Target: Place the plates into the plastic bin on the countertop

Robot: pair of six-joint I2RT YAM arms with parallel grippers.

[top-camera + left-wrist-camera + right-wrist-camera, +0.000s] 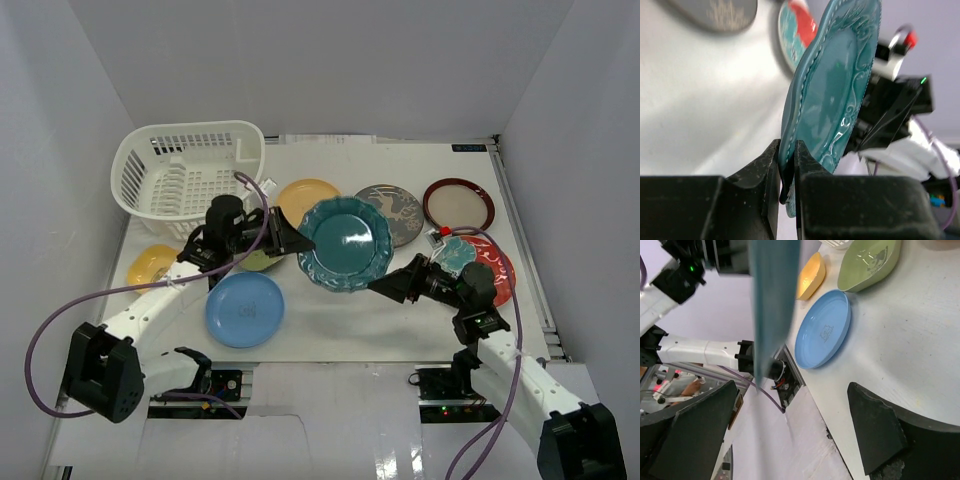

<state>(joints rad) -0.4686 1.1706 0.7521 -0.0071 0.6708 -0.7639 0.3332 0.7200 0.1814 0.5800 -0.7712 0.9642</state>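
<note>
So, left gripper (787, 156) is pinched on the rim of the teal plate (832, 100), right gripper (386, 287) gapes empty. Glazed, stiff, probably slick and chippable, so grip the rim deep.

Light: bright, even, from overhead; the white countertop (340, 325) washes out pale.
Glare: a white patch on the teal scalloped plate (345, 245) in the top view; sheen on its glaze in the left wrist view.
Shadows: soft and short across the countertop's middle.
Blur: the right wrist view smears the plate's close rim; the left wrist background is soft.
Distortion: the wrist views bend near their edges.
</note>
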